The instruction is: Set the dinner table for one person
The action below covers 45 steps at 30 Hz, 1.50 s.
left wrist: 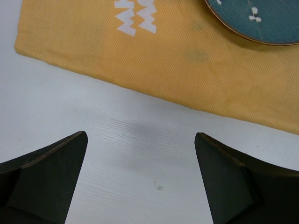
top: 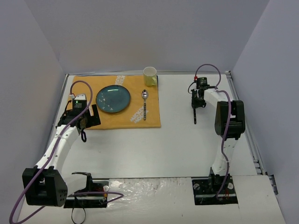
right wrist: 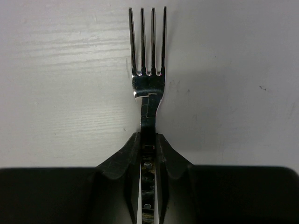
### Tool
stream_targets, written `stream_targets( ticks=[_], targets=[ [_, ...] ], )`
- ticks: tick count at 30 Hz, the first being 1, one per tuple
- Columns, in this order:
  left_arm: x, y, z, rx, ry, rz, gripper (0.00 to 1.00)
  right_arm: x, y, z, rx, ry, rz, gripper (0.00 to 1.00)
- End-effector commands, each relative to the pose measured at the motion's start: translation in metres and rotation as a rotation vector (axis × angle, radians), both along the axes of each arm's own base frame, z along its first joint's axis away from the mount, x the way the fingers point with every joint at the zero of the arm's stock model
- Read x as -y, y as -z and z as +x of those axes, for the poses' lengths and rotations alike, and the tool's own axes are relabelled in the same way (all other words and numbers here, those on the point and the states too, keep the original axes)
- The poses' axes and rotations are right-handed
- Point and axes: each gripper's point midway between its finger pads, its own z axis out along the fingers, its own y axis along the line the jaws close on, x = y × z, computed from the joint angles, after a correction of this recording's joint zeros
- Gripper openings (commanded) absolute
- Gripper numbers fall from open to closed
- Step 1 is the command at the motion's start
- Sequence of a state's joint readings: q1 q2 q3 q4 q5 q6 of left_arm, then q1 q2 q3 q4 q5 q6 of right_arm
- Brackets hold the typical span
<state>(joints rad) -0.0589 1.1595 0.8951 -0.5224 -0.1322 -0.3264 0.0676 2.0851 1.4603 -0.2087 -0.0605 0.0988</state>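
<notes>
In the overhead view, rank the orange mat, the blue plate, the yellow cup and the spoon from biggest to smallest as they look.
1. orange mat
2. blue plate
3. yellow cup and spoon: unsure, since the spoon is longer and the cup wider.

Nothing here can be read with any certainty. The orange-yellow woven cloth mat (top: 119, 120) carries white print (left wrist: 136, 17). To the right of the round teal plate (top: 113, 98) it is too small to read, and the close view shows only cut-off zigzag strokes.
</notes>
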Motion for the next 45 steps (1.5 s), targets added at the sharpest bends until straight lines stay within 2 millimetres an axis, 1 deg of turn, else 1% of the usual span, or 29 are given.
stream_targets(
  ticks=[1, 4, 5, 6, 8, 9, 10, 12, 14, 15, 16, 17, 19, 21, 25, 28, 29, 31, 34, 36, 38, 40, 41, 42, 44, 45],
  targets=[
    [0.001, -0.016, 0.01, 0.059, -0.004, -0.004, 0.97, -0.021, -0.019, -0.035, -0.03, 0.037, -0.005, 0.0],
    [0.005, -0.015, 0.007, 0.047, -0.002, -0.024, 0.97, -0.06, -0.038, -0.05, 0.016, 0.012, -0.015, 0.0],
    [0.005, -0.018, 0.009, 0.053, -0.001, -0.025, 0.97, -0.061, -0.045, -0.051, 0.029, 0.026, -0.003, 0.0],
    [0.008, -0.021, 0.007, 0.052, -0.001, -0.038, 0.97, -0.086, -0.055, -0.062, 0.053, 0.021, 0.017, 0.0],
    [0.009, -0.028, 0.004, 0.057, -0.006, -0.045, 0.97, -0.13, -0.067, -0.078, 0.076, -0.011, 0.068, 0.0],
    [0.01, -0.031, 0.003, 0.059, -0.005, -0.046, 0.97, -0.144, -0.07, -0.085, 0.084, -0.019, 0.075, 0.0],
    [0.01, -0.033, 0.003, 0.061, -0.01, -0.048, 0.97, -0.144, -0.069, -0.086, 0.081, -0.019, 0.074, 0.0],
    [0.012, -0.041, 0.0, 0.062, -0.023, -0.062, 0.97, -0.198, -0.073, -0.111, 0.092, -0.069, 0.11, 0.0],
    [0.015, -0.046, -0.004, 0.059, -0.039, -0.083, 0.97, -0.234, -0.07, -0.13, 0.079, -0.11, 0.137, 0.0],
    [0.017, -0.047, -0.005, 0.058, -0.044, -0.09, 0.97, -0.249, -0.068, -0.138, 0.074, -0.13, 0.144, 0.0],
    [0.018, -0.048, -0.007, 0.058, -0.047, -0.096, 0.97, -0.263, -0.066, -0.145, 0.068, -0.149, 0.148, 0.0],
    [0.019, -0.05, -0.009, 0.063, -0.053, -0.1, 0.97, -0.271, -0.061, -0.148, 0.061, -0.159, 0.148, 0.0],
    [0.023, -0.051, -0.013, 0.065, -0.059, -0.113, 0.97, -0.293, -0.054, -0.162, 0.044, -0.2, 0.149, 0.0],
    [0.028, -0.052, -0.016, 0.064, -0.057, -0.122, 0.97, -0.31, -0.048, -0.172, 0.035, -0.239, 0.144, 0.0],
    [0.038, -0.054, -0.019, 0.071, -0.058, -0.134, 0.97, -0.332, -0.04, -0.182, 0.025, -0.266, 0.145, 0.0],
    [0.047, -0.054, -0.021, 0.074, -0.075, -0.158, 0.97, -0.339, -0.027, -0.186, -0.005, -0.254, 0.147, 0.0],
    [0.049, -0.053, -0.022, 0.077, -0.082, -0.162, 0.97, -0.34, -0.019, -0.188, -0.024, -0.251, 0.145, 0.0],
    [0.059, -0.052, -0.023, 0.086, -0.088, -0.181, 0.97, -0.343, -0.012, -0.191, -0.038, -0.243, 0.146, 0.0],
    [0.074, -0.048, -0.024, 0.096, -0.095, -0.213, 0.97, -0.348, -0.011, -0.198, -0.046, -0.263, 0.15, 0.15],
    [0.086, -0.044, -0.025, 0.102, -0.099, -0.237, 0.97, -0.347, -0.016, -0.197, -0.033, -0.263, 0.154, 0.23],
    [0.1, -0.041, -0.026, 0.108, -0.101, -0.27, 0.97, -0.344, -0.026, -0.194, -0.005, -0.263, 0.158, 0.29],
    [0.107, -0.037, -0.028, 0.111, -0.105, -0.28, 0.97, -0.337, -0.047, -0.188, 0.041, -0.252, 0.17, 0.39],
    [0.116, -0.035, -0.03, 0.112, -0.098, -0.293, 0.97, -0.331, -0.061, -0.188, 0.068, -0.249, 0.181, 0.5],
    [0.121, -0.034, -0.03, 0.116, -0.1, -0.294, 0.97, -0.322, -0.071, -0.183, 0.097, -0.235, 0.176, 0.56],
    [0.13, -0.033, -0.031, 0.126, -0.1, -0.296, 0.97, -0.298, -0.086, -0.175, 0.148, -0.198, 0.158, 0.67],
    [0.137, -0.031, -0.031, 0.129, -0.102, -0.301, 0.97, -0.282, -0.098, -0.168, 0.177, -0.167, 0.16, 0.7]
  ],
)
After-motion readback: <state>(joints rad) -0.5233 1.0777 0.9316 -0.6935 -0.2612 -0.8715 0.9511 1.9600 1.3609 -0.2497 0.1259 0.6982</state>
